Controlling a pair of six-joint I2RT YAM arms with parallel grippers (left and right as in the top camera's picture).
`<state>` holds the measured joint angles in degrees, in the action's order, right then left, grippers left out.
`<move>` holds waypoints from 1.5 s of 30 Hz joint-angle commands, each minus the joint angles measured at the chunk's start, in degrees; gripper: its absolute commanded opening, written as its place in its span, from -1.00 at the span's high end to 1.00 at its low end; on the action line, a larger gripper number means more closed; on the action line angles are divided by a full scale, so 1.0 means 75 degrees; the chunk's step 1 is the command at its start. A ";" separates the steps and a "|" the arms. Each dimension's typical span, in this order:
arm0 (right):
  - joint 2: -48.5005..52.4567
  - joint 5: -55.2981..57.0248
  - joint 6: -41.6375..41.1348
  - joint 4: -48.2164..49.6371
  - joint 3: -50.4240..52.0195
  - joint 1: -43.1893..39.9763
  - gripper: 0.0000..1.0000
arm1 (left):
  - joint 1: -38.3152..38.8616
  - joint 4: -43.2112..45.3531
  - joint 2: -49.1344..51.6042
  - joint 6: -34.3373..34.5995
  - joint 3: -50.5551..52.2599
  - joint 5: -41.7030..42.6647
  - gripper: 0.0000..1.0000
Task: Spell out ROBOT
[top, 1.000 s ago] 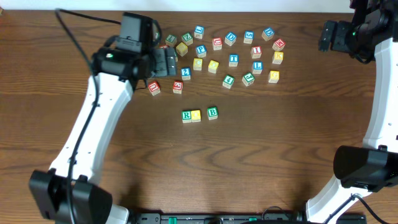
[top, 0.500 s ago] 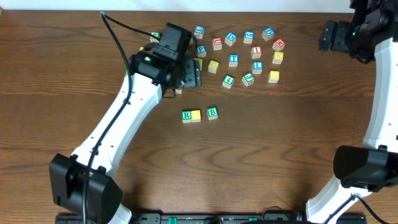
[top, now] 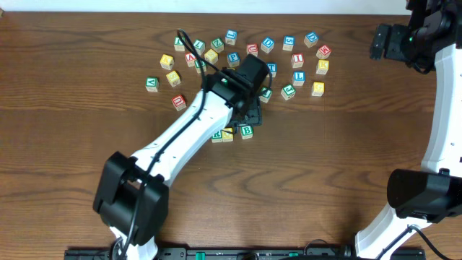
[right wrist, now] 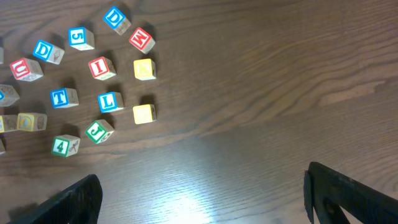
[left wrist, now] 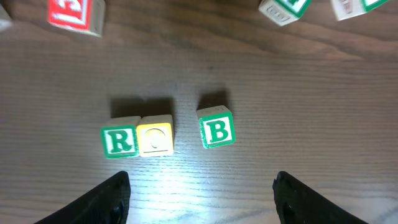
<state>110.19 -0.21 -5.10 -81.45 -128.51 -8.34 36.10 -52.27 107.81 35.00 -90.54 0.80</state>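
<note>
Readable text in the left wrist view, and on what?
"R": R cube, green-framed.
"B": B cube, green-framed.
Yellow cube: faint mark, unreadable.
Red-lettered cube: cropped, unreadable.
Two green-lettered cubes at the top edge: cropped, unreadable.

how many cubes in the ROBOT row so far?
3: green R cube, yellow cube touching its side, green B cube standing apart past a gap. Left wrist view shows the row unobstructed, none hidden.

Robotics lab setup: white left arm, right arm mounted at wood-grain table; alphabet cubes scattered on it.
</note>
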 commanded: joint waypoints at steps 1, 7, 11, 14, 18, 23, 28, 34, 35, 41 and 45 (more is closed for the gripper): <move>-0.0003 0.0003 0.0122 -0.0006 0.0009 -0.0026 -0.99 | 0.0187 0.0038 0.0210 0.0425 0.0044 -0.0230 -0.43; -0.0003 0.0003 0.0122 -0.0009 0.0009 -0.0026 -0.99 | 0.0262 0.0373 0.0708 0.0685 0.0044 -0.0256 -0.40; -0.0003 0.0003 0.0122 -0.0009 0.0009 -0.0026 -0.99 | 0.0265 0.0519 0.0962 0.0839 0.0044 -0.0254 -0.40; -0.0003 0.0006 0.0122 -0.0009 0.0009 -0.0026 -0.99 | 0.0271 0.0554 0.1078 0.0973 0.0044 -0.0254 -0.40; -0.0003 0.0006 0.0122 -0.0009 0.0009 -0.0026 -0.99 | 0.0294 0.0705 0.1099 0.1014 0.0044 -0.0256 -0.39; -0.0003 0.0003 0.0122 -0.0009 0.0009 -0.0026 -0.99 | 0.0338 0.0761 0.1102 0.1177 0.0044 -0.0259 -0.36; -0.0003 0.0003 0.0122 -0.0006 0.0009 -0.0026 -0.99 | 0.0405 0.0839 0.1174 0.1209 0.0044 -0.0259 -0.31; -0.0003 0.0003 0.0122 -0.0009 0.0009 -0.0026 -0.98 | 0.0434 0.0903 0.1425 0.1320 0.0044 -0.0259 -0.32; -0.0003 0.0003 0.0122 -0.0009 0.0009 -0.0026 -0.98 | 0.0434 0.0930 0.1466 0.1320 0.0044 -0.0256 -0.32; -0.0003 0.0003 0.0122 -0.0006 0.0009 -0.0026 -0.99 | 0.0434 0.0997 0.1702 0.1317 0.0044 -0.0268 -0.31; -0.0003 0.0003 0.0122 -0.0009 0.0009 -0.0026 -0.99 | 0.0434 0.0962 0.1716 0.1343 0.0044 -0.0460 -0.26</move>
<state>110.19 -0.21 -5.10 -81.43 -128.51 -8.34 39.22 -44.80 119.85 44.05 -90.54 -0.45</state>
